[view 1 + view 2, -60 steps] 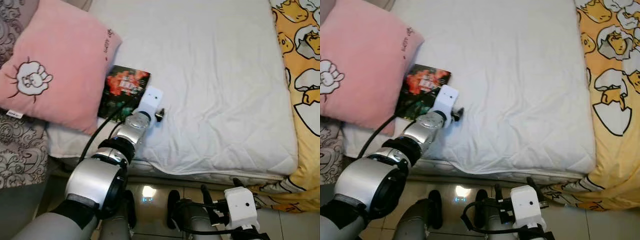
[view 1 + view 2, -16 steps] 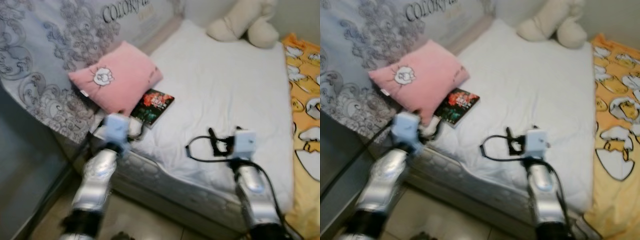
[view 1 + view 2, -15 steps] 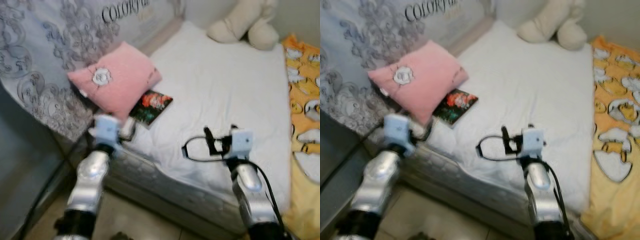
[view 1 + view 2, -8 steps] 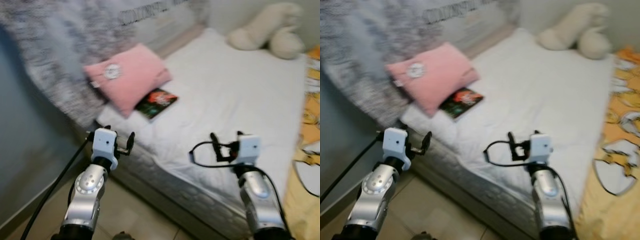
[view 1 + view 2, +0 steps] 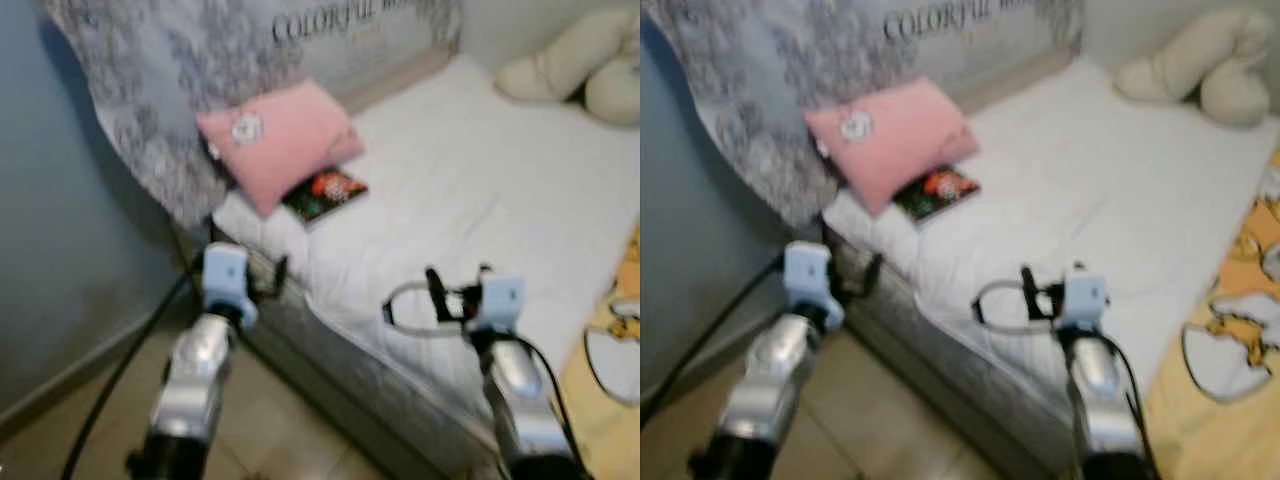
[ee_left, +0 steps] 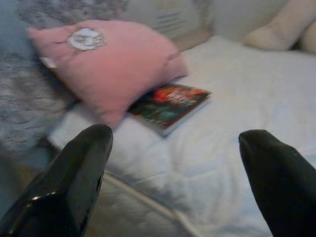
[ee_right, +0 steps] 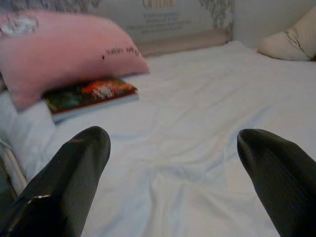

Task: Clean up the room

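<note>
A dark book (image 5: pixel 325 190) with a red and green cover lies on the white mattress (image 5: pixel 470 190), its corner tucked under a pink pillow (image 5: pixel 275 140). My left gripper (image 5: pixel 268 280) is open and empty. It hangs off the bed beside the mattress corner, short of the book (image 6: pixel 170 101) and the pillow (image 6: pixel 108 59). My right gripper (image 5: pixel 455 285) is open and empty too, held over the mattress's near edge. Along the right wrist view, the book (image 7: pixel 89 96) lies ahead and to one side.
A cream plush toy (image 5: pixel 575 65) lies at the bed's far end. A yellow printed blanket (image 5: pixel 625 290) covers the bed's right side. A grey patterned cloth (image 5: pixel 170 60) hangs behind the pillow. A blue-grey wall (image 5: pixel 50 200) stands at the left, with tiled floor (image 5: pixel 80 430) below.
The camera has pulled back and swung, so more of the bed shows. My left gripper has left its place beside the book and now hangs off the bed's edge. The book has stayed put.
</note>
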Robot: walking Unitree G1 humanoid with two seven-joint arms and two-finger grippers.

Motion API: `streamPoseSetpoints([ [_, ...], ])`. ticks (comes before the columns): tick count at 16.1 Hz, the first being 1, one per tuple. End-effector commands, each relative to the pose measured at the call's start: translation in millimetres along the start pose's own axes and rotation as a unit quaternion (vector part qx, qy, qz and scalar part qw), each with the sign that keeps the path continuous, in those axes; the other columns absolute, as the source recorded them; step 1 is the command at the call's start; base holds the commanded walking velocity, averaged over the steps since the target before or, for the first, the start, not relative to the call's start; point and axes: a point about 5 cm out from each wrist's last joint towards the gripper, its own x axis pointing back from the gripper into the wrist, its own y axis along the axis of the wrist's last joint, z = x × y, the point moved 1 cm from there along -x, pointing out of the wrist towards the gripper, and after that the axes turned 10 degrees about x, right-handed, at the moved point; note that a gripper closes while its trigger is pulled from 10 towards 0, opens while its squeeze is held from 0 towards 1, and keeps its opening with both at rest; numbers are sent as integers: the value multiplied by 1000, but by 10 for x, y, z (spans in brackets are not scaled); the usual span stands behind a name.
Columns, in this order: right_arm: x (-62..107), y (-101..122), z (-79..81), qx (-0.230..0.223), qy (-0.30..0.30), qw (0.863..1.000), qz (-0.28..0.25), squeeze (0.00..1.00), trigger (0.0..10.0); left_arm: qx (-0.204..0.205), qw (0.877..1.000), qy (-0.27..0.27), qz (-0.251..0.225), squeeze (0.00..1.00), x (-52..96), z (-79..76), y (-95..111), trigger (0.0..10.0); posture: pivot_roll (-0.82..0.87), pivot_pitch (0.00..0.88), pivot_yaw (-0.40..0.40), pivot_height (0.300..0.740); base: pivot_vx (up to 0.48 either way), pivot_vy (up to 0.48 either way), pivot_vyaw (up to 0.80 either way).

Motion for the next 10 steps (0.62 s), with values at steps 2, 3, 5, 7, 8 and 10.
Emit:
streamPoseSetpoints([
  [2,-8,70,-112,-5,-26,1000,-12,0,10000,-15,1000,-20,6,0,4,-122,-36,10000,19,0,35,740,0,0,653],
  [3,24,50,-126,-11,-28,999,-10,0,10000,-13,1000,-16,14,0,21,-113,-67,10000,16,0,40,740,0,0,619],
  [5,162,-63,-113,-33,-28,999,9,0,10000,-57,998,-4,35,0,102,18,-129,10000,17,0,42,740,0,0,597],
  [7,411,-234,-50,-32,-2,999,43,0,10000,-86,992,-36,81,0,329,112,-274,10000,17,0,46,740,0,0,572],
  [8,522,-342,-58,-34,3,997,66,0,10000,-80,992,-37,91,0,382,116,-303,10000,26,0,49,740,0,0,569],
  [10,608,-479,-108,-45,-8,995,94,0,10000,-78,995,-29,63,0,299,55,-201,10000,35,0,48,740,0,0,569],
])
